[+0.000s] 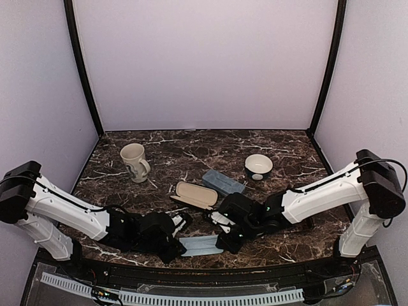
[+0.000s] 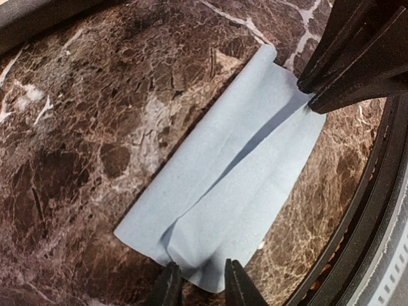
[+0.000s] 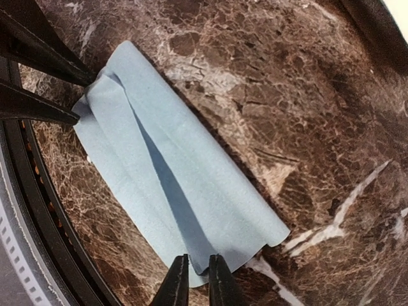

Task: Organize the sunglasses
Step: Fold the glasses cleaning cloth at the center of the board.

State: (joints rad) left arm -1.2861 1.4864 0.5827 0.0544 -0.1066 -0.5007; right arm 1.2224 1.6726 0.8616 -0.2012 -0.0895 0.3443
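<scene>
Left gripper [image 2: 201, 273] and right gripper [image 3: 197, 266] stood barely parted over cloth [image 1: 201, 245] ends at 6 o'clock, seemingly pinching nothing | sunglasses not made out | best: lift straight up, fold undisturbed.

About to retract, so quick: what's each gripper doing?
Left gripper: open, straddling one end of the cloth.
Right gripper: barely parted at the other end; grip cannot be told.
</scene>
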